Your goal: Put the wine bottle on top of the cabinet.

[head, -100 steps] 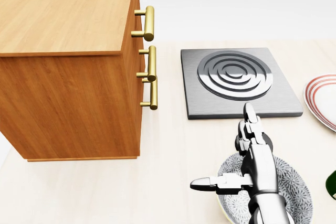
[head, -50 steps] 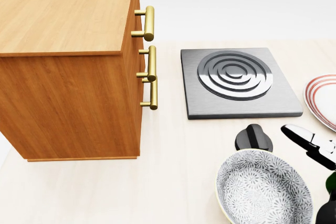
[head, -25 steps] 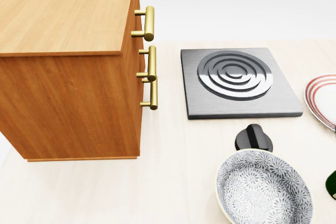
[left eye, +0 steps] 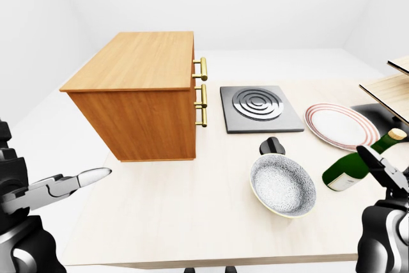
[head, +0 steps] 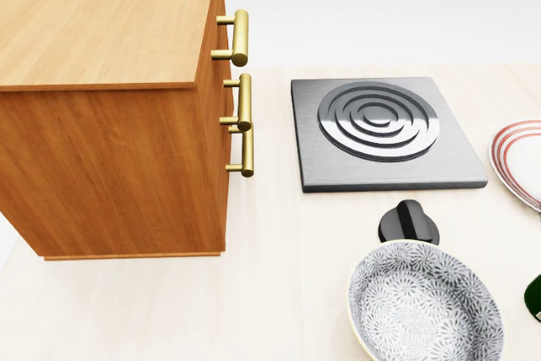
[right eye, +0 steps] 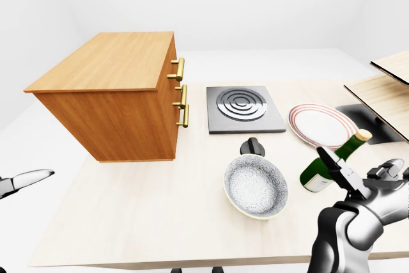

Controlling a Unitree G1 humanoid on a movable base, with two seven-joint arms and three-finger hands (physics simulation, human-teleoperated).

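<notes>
The right hand (right eye: 348,177) sits low at the right of the right-eye view, fingers spread and holding nothing, just beside the wine bottle (right eye: 327,163). The bottle lies tilted on the table (right eye: 147,222), neck toward the striped plate (right eye: 321,124). A patterned bowl (right eye: 255,185) rests left of it. The left hand (left eye: 61,185) is open, well apart, below the cabinet (left eye: 140,91)

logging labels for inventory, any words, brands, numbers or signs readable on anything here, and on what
None: no readable text shows in any view.
wine bottle: lies on its side, pale label with no readable text.
cabinet: plain wood and brass handles.
hob plate, its knob, patterned bowl, striped plate: no markings.
</notes>
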